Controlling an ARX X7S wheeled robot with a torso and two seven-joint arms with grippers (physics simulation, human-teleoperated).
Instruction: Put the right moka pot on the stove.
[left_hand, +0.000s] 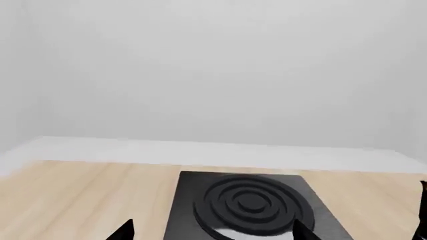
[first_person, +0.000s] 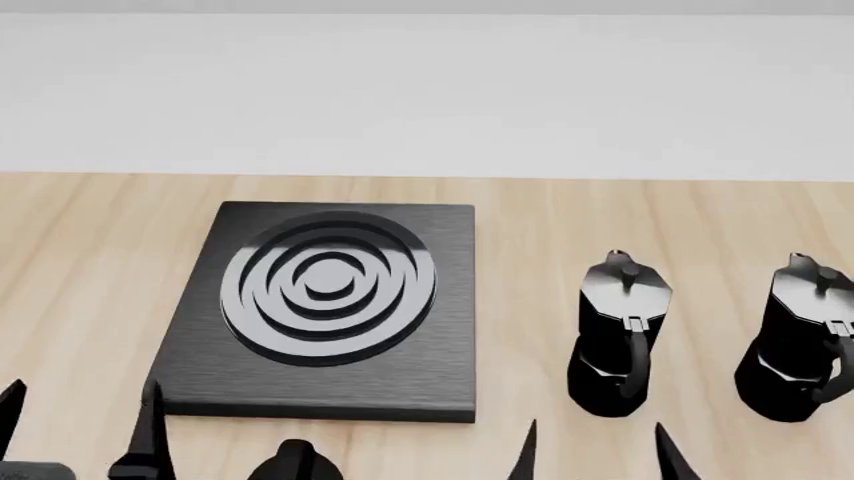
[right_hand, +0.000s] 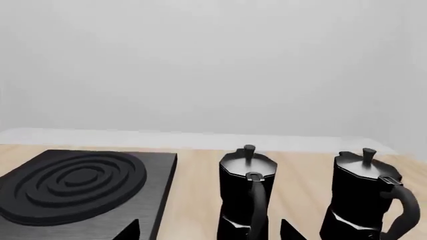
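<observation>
The right moka pot (first_person: 801, 345) is glossy black and stands upright on the wooden table at the far right. An identical pot (first_person: 617, 340) stands to its left. The stove (first_person: 447, 330), a flat black slab with a ring burner, lies left of both pots. My right gripper (first_person: 597, 455) is open and empty, just in front of the left pot. My left gripper (first_person: 78, 420) is open and empty at the stove's near left corner. The right wrist view shows the right pot (right_hand: 363, 200), the other pot (right_hand: 247, 195), the stove (right_hand: 157, 170) and the open right gripper (right_hand: 210, 230). The left wrist view shows the stove (left_hand: 183, 210) ahead of the open left gripper (left_hand: 213, 232).
A small black round knob (first_person: 294, 462) sits in front of the stove's near edge. The wooden table (first_person: 534, 230) runs back to a white wall. A dark sliver (left_hand: 422, 210) shows at the edge of the left wrist view.
</observation>
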